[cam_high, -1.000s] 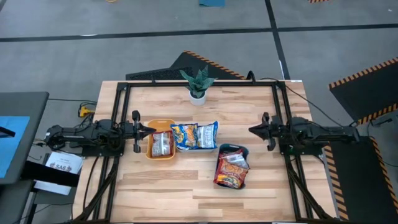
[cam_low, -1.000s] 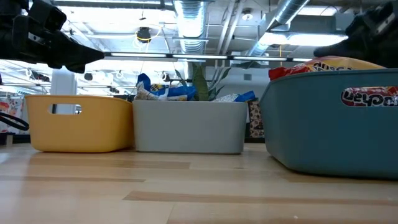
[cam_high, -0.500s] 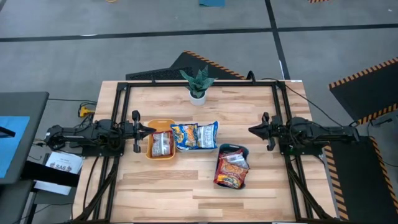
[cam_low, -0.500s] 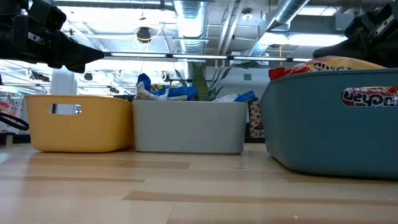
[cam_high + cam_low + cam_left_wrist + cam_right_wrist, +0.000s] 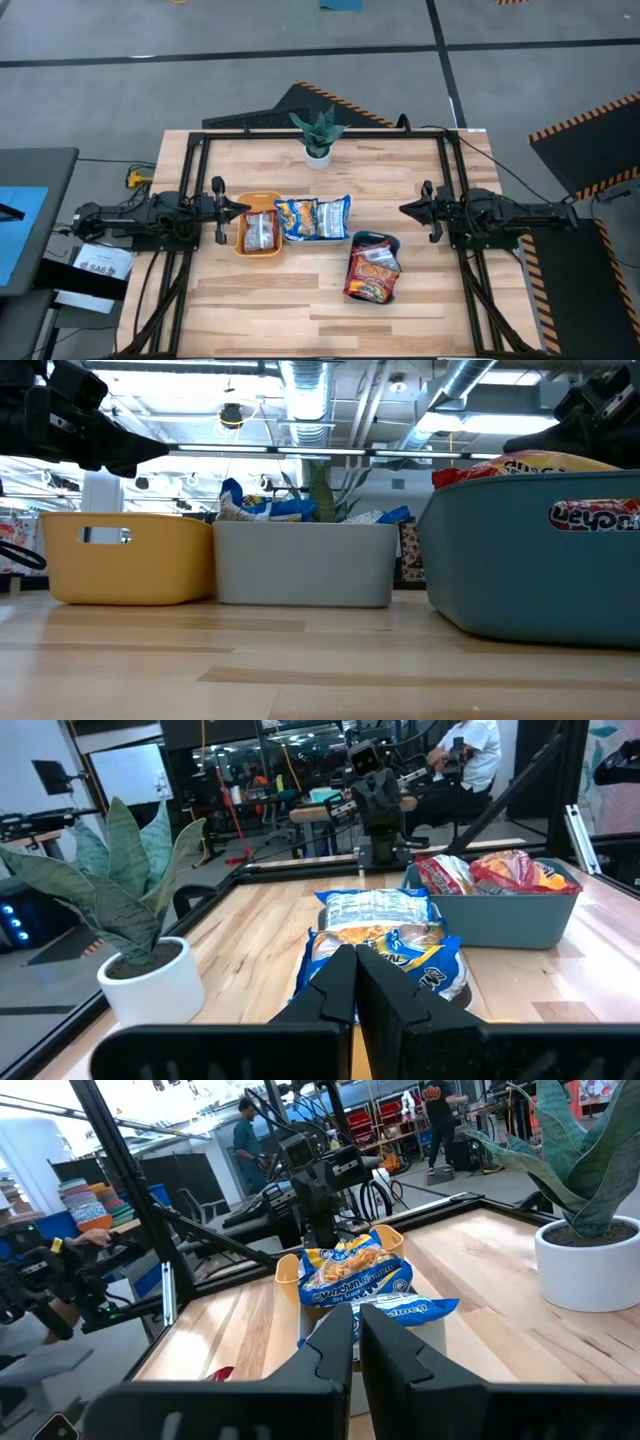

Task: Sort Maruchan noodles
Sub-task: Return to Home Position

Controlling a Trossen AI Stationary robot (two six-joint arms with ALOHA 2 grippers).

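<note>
The Maruchan noodles lie in three trays in a row mid-table. Silver-and-red packets (image 5: 259,232) rest in the orange tray (image 5: 243,247). Yellow-and-blue packets (image 5: 314,217) pile in the grey tray (image 5: 305,563) and stick up over its rim. Orange-red packets (image 5: 372,272) fill the teal tray (image 5: 389,241). My left gripper (image 5: 243,207) hovers shut, just left of the orange tray, pointing right. My right gripper (image 5: 403,209) hovers shut, right of the grey tray and above the teal one, pointing left. In the wrist views, both pairs of fingers (image 5: 355,975) (image 5: 356,1335) point at the yellow-and-blue pile.
A potted plant (image 5: 318,135) stands near the table's far edge, behind the trays. A black frame (image 5: 200,150) runs along the table's far, left and right sides. Bare wood lies in front of the trays toward the near edge (image 5: 300,310). People stand in the room beyond.
</note>
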